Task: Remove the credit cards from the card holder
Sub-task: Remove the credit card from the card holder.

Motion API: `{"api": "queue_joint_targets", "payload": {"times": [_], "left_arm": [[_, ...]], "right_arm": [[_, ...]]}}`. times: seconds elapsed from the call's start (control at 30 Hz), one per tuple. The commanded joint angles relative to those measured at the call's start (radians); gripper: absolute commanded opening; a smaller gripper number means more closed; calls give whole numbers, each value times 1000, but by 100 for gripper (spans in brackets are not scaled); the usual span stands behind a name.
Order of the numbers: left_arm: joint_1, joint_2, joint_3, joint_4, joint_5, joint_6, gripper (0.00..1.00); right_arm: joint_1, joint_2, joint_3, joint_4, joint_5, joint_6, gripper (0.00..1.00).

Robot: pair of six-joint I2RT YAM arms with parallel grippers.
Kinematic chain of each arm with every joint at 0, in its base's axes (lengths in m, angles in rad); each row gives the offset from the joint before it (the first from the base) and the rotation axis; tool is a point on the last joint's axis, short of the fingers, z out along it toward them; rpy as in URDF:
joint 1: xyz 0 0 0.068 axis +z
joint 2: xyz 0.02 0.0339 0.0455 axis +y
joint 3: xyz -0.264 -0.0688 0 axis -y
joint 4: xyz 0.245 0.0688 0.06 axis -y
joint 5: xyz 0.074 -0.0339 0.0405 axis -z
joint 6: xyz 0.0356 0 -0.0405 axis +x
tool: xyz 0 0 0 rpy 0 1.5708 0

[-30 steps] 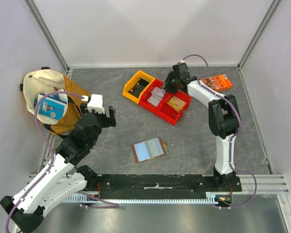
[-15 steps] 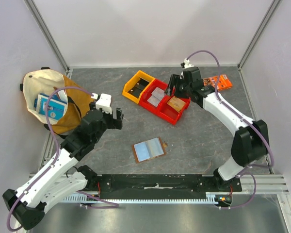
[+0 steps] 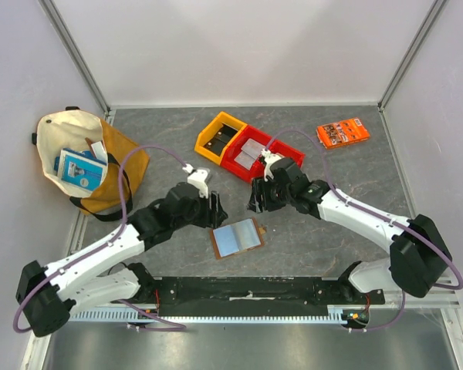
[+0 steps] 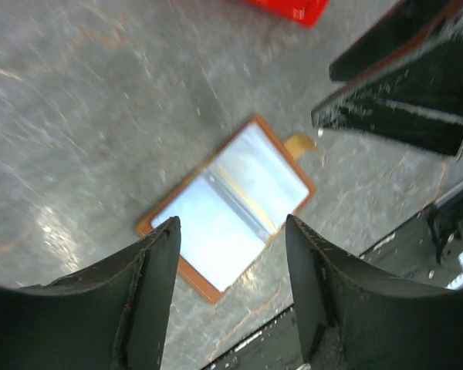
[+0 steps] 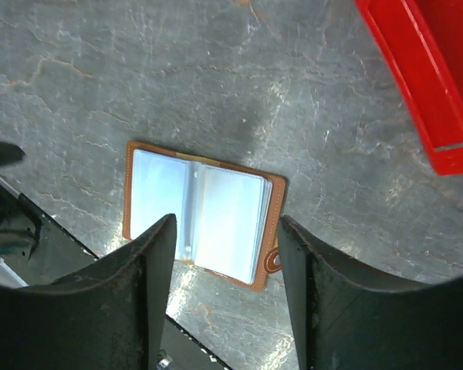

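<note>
The card holder point(image 3: 237, 237) lies open on the grey table, brown leather rim, pale blue-grey sleeves up, closure tab to the right. It also shows in the left wrist view point(image 4: 231, 204) and the right wrist view point(image 5: 201, 212). My left gripper point(image 3: 214, 206) is open and empty, above its left edge point(image 4: 231, 223). My right gripper point(image 3: 258, 196) is open and empty, above and just behind it point(image 5: 225, 220). Grey-white credit cards point(image 3: 251, 152) lie in the red bin point(image 3: 239, 163). I cannot tell whether cards sit in the holder's sleeves.
A yellow bin point(image 3: 218, 135) adjoins the red bin at the back. An orange printed packet point(image 3: 343, 131) lies at the back right. A canvas bag point(image 3: 85, 158) holding a blue box sits at the left. The black base rail point(image 3: 247, 291) runs along the near edge.
My right gripper has left the red bin and moved toward the card holder. My left gripper has swung right toward it. The card holder has not moved.
</note>
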Motion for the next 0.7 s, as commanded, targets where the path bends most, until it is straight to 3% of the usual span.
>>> {"api": "queue_joint_targets", "payload": {"times": [0.0, 0.17, 0.2, 0.67], "left_arm": [[-88, 60, -44, 56, -2, -173, 61], [-149, 153, -58, 65, -50, -218, 50], [-154, 166, -65, 63, -59, -224, 44], [-174, 341, -133, -4, -96, -345, 21]], "right_arm": [[19, 5, -47, 81, -24, 24, 60], [40, 76, -55, 101, -42, 34, 52], [43, 88, -60, 107, -42, 37, 50], [82, 215, -64, 113, -14, 40, 41]]}}
